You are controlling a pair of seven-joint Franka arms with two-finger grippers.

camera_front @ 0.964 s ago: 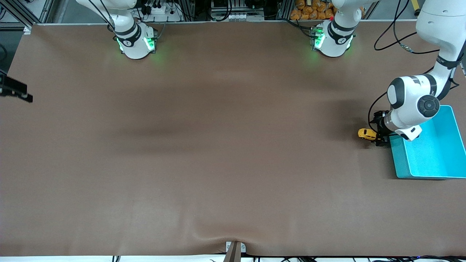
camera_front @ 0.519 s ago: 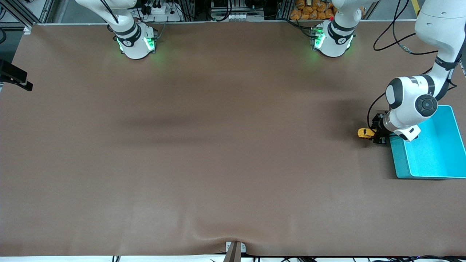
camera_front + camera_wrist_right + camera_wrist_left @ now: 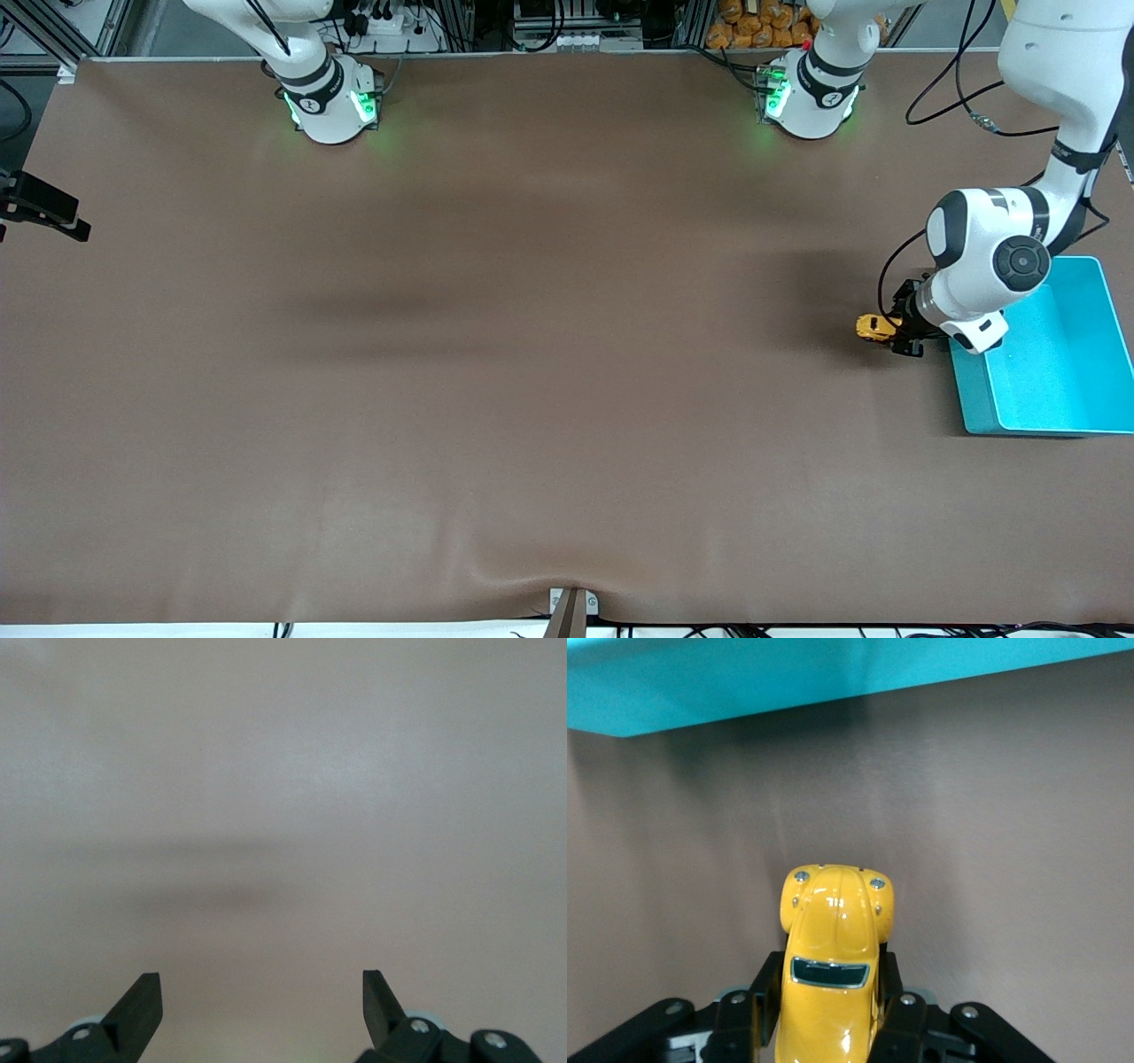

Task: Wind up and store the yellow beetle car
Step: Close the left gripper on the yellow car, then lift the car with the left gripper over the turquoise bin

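One glossy yellow car [image 3: 830, 979], dark window, clamped by L gripper [image 3: 897, 334] beside bin [image 3: 973, 399], nose toward it; R gripper [image 3: 261, 1005] agape, waiting.

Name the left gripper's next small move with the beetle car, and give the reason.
Probably lift it over the rim into the bin to store it: the left gripper is shut on the yellow beetle car, which sits low beside the turquoise bin, not yet in it. The right gripper waits open.

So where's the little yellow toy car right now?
The yellow beetle car is held just above the table at the left arm's end, right beside the turquoise bin, pinched between the left gripper's fingers.
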